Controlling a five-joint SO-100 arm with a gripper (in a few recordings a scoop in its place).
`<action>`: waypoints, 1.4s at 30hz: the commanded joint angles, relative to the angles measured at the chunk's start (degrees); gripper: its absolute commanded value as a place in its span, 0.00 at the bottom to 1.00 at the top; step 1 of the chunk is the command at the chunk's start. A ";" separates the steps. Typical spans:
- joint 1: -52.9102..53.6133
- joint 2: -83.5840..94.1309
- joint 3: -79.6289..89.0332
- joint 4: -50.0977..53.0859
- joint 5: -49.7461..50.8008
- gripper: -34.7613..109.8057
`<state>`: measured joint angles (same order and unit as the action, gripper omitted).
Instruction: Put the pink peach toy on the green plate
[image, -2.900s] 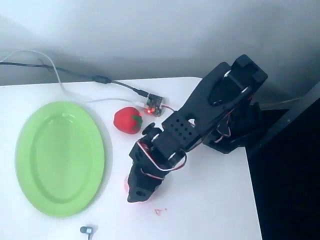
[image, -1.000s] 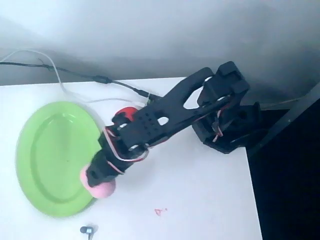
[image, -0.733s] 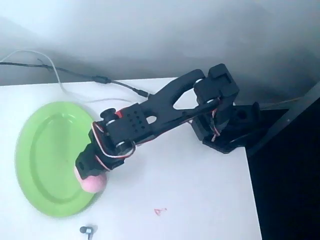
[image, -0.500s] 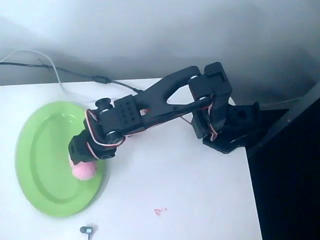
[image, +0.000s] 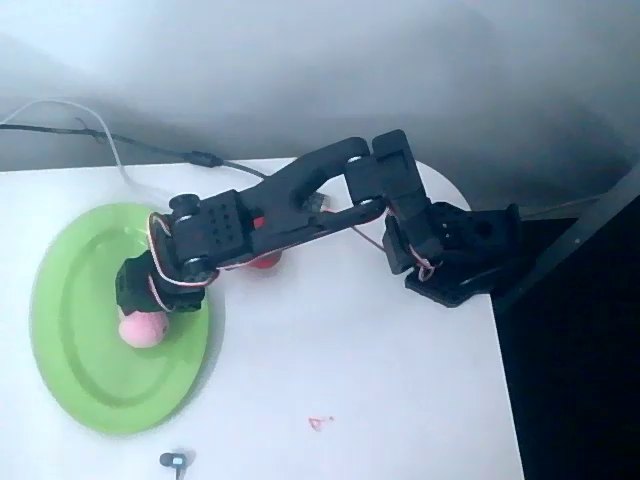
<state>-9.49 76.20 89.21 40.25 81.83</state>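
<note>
Overhead view, left to right. Far left, at the back edge of the white desk (image: 380, 400), a thin black cable (image: 150, 147) and a white cable (image: 110, 150) run in from the picture's left edge and cross toward the middle. In front of them lies the large oval lime-green plastic plate (image: 70, 300) with a raised rim, flat on the desk, long axis running front to back. Over the plate's right half sits the small round pale pink plush peach toy (image: 143, 329), its lower part visible and its top covered by the black pincer (image: 140, 312). The pincer points downward onto the toy and pinches it; the fingers themselves are mostly hidden by the wrist housing above, and whether the toy touches the plate surface or hangs just above it cannot be told. Near the front edge, below the plate, a small dark metallic object (image: 174, 461) lies on the desk, too small to identify. Right of the plate, a red patch, the red strawberry toy (image: 264, 262), shows beneath the black forearm, mostly covered by it. Further right and forward, a small red mark (image: 318, 422) sits on the bare desk. The black arm stretches from the plate up and right to its base (image: 455, 262), standing near the desk's right edge, with white and red wires looped at the joints.
</note>
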 joint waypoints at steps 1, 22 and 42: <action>-0.35 -0.88 -1.32 0.62 -0.97 0.26; -0.44 -0.97 -4.22 2.55 -0.79 0.57; -0.44 -14.15 -36.91 20.48 -1.93 0.60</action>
<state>-9.14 62.58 58.97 56.69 81.65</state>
